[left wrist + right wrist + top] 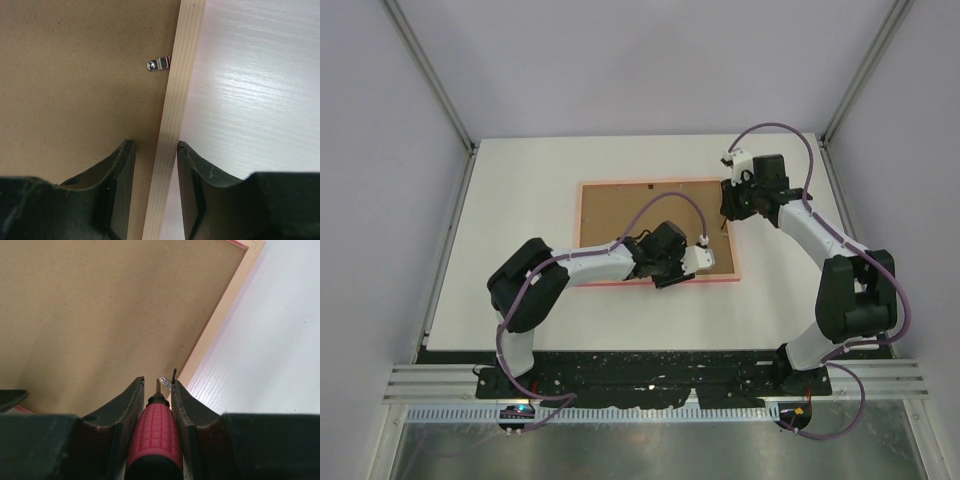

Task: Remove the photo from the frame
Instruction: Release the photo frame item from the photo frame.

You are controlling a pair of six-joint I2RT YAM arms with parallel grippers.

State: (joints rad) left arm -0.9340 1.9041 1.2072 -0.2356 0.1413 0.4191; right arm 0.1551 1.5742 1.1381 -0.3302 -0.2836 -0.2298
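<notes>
Two arms reach over the white table point(510, 220), where the frame point(581, 230) lies face down at its middle, brown backing board point(620, 215) up and the photo out of sight. The left gripper point(155, 147) straddles the frame's near rail with jaws apart, clamping nothing; a small metal clip point(157, 64) sits just ahead of it. Farther right, the right gripper point(157, 382) is clenched on a red-handled screwdriver point(154, 440), whose tip is just beside another clip point(166, 384) at the frame's right edge.
</notes>
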